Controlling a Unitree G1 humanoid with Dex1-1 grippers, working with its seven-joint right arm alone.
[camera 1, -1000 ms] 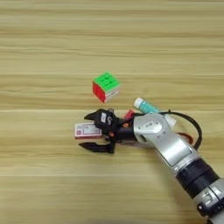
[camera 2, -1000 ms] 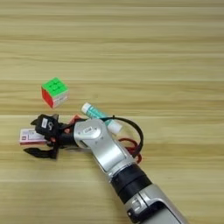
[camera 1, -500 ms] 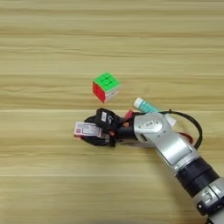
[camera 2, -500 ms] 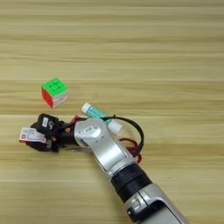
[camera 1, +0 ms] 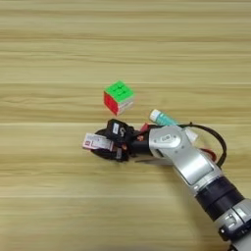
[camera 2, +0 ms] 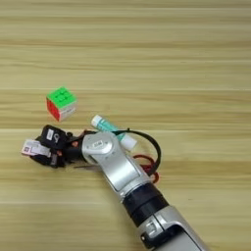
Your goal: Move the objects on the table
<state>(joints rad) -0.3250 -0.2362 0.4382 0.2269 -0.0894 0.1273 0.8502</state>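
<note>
My end effector (camera 1: 109, 145) is pinching the small red-white flat box (camera 1: 96, 142) down low on the tabletop (camera 1: 49, 59). The green-and-red puzzle cube (camera 1: 118, 97) is sitting a little way up from it, not touching. The white-green glue stick (camera 1: 169, 122) is lying just beside my silver arm (camera 1: 188, 159), partly hiding behind it
</note>
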